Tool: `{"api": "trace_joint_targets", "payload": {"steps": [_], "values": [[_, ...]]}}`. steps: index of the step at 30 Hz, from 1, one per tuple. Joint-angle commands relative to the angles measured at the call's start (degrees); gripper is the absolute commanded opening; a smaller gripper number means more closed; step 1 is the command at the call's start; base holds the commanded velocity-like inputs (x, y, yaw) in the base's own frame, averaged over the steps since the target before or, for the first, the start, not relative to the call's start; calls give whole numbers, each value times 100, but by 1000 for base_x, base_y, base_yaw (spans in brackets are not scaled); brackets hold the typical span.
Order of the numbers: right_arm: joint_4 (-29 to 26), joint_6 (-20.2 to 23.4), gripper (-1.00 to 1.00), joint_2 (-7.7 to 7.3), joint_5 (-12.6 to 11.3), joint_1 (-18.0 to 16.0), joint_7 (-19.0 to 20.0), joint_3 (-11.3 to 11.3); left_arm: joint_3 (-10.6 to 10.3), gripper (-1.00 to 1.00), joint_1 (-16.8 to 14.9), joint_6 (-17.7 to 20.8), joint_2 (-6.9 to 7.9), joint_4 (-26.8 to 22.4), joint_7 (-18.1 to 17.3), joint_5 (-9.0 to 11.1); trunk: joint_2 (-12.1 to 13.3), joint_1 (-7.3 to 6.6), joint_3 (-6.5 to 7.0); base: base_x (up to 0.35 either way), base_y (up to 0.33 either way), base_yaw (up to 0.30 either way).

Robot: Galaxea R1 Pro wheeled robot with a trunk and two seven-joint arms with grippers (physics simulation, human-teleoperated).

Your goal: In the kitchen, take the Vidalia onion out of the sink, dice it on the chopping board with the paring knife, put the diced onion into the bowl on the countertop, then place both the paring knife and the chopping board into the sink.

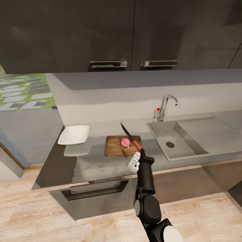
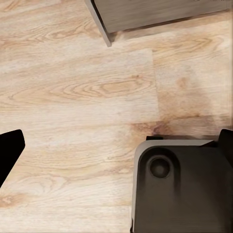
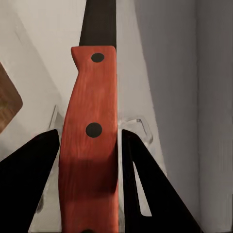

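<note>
The onion [image 1: 125, 143], a small pinkish-red bulb with a tapered end, sits on the right half of the board [image 1: 116, 147], a brown wood-grained rectangle with rounded corners lying on the glossy grey countertop [image 1: 87, 164]. Just above it the knife [image 1: 130, 137] slants, its slim dark blade rising away from the robot, its reddish handle toward the right gripper [image 1: 136, 158]. In the right wrist view that handle [image 3: 92, 141] is a flat red-brown wooden slab with dark round rivets, clamped between two black fingers [image 3: 145, 184]. Left of the board, apart from it, stands the shallow white square bowl [image 1: 74, 135], mirrored in the worktop. To the right lies the steel sink [image 1: 174, 139] with its round dark drain and chrome tap. The left wrist view shows pale wood-grain floor [image 2: 87, 97]; black finger edges stand wide apart.
</note>
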Motion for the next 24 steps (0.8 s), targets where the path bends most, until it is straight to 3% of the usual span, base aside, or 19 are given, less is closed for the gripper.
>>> {"api": "trace_joint_targets", "payload": {"steps": [1, 2, 11, 24], "values": [[0, 39, -100, 0, 35, -5, 115, 10, -50, 100, 0, -10, 6, -10, 31, 56, -11, 3, -10, 0, 0, 0], [-2, 43, -100, 0, 40, -5, 313, 7, -51, 100, 0, -11, 3, -7, 31, 59, -11, 3, -10, 0, 0, 0], [-10, 512, -100, 0, 30, -5, 346, 16, -52, 100, 0, -5, 2, -6, 31, 60, -11, 3, -16, 0, 0, 0], [-10, 574, -100, 0, 50, -5, 341, 33, -51, 100, 0, -7, 2, -6, 31, 60, -11, 3, -36, 111, 0, 0]]}}
